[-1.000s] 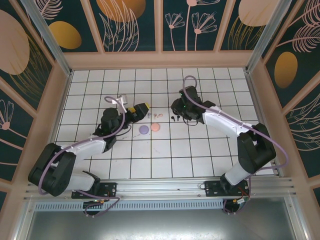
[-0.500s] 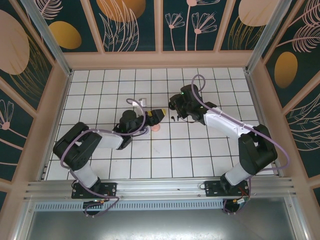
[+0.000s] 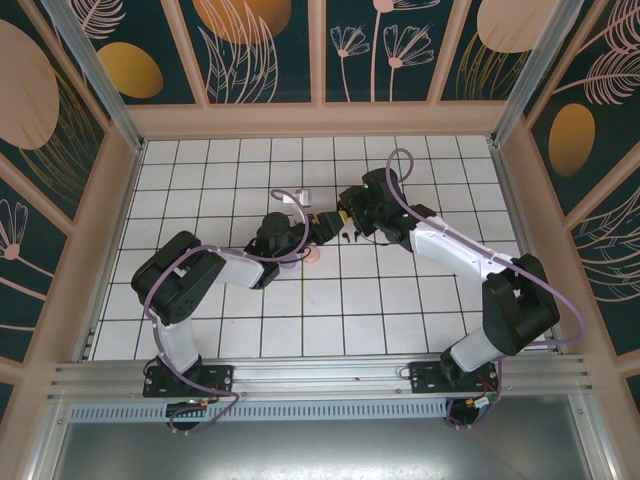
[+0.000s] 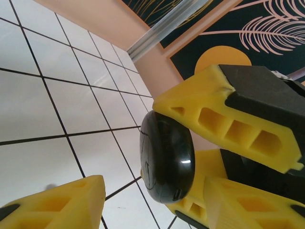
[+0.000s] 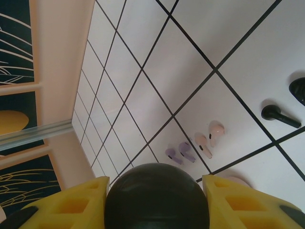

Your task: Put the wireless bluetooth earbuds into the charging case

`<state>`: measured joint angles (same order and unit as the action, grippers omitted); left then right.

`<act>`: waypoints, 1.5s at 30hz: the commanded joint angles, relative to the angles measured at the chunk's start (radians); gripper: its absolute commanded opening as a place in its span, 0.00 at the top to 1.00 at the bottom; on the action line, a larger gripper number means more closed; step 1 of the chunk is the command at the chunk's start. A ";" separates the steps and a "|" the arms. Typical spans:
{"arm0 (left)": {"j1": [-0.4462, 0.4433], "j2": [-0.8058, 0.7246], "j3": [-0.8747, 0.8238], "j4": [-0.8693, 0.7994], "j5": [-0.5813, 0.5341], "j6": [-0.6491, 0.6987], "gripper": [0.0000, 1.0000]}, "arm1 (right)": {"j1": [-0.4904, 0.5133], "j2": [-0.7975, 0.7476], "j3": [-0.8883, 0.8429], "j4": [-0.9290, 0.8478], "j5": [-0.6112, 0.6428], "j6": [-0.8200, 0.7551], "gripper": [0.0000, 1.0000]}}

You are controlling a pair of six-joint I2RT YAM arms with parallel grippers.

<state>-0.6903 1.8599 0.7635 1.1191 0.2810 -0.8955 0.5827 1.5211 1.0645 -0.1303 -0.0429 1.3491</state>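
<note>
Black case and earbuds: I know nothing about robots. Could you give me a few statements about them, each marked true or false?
1. The right gripper holds the case. True.
2. The pink earbuds lie on the tiles. True.
3. The lilac earbuds sit inside the case. False: they lie on the tiles beside the pink ones.
4. The left gripper is far from the case. False: it is right beside the case, open.
</note>
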 commanded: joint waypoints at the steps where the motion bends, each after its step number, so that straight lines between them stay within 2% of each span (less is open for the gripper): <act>1: -0.006 0.023 0.036 0.036 0.010 0.016 0.46 | 0.008 -0.015 -0.006 0.012 0.020 0.015 0.67; 10: -0.006 0.056 0.076 0.039 0.009 0.016 0.57 | 0.009 -0.011 -0.009 0.020 0.020 0.016 0.67; 23: -0.006 0.068 0.079 0.047 0.008 0.014 0.83 | 0.011 -0.014 -0.016 0.032 0.011 0.016 0.67; 25: -0.006 0.066 0.077 0.048 0.012 0.010 0.89 | 0.011 -0.021 -0.020 0.043 0.011 0.017 0.60; 28: -0.006 0.062 0.075 0.049 0.022 0.004 0.99 | -0.004 -0.037 -0.015 0.052 0.008 0.003 0.35; 29: -0.006 0.059 0.071 0.048 0.024 0.002 1.00 | -0.014 -0.047 -0.012 0.048 0.013 -0.001 0.30; 32: -0.006 0.039 0.057 0.033 0.034 0.001 1.00 | -0.030 -0.103 -0.017 0.036 0.029 -0.042 0.26; 35: -0.006 0.006 0.047 -0.015 0.059 0.031 1.00 | -0.092 -0.168 -0.042 0.031 0.025 -0.135 0.23; 37: -0.002 -0.021 0.042 -0.041 0.105 0.058 1.00 | -0.123 -0.216 -0.085 0.058 -0.009 -0.250 0.19; 45: 0.052 -0.072 0.087 -0.217 0.398 0.162 1.00 | -0.269 -0.384 -0.367 0.310 -0.383 -0.692 0.21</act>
<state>-0.6628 1.8168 0.8181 0.9794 0.5262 -0.8005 0.3340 1.1824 0.7670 0.0654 -0.2508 0.8864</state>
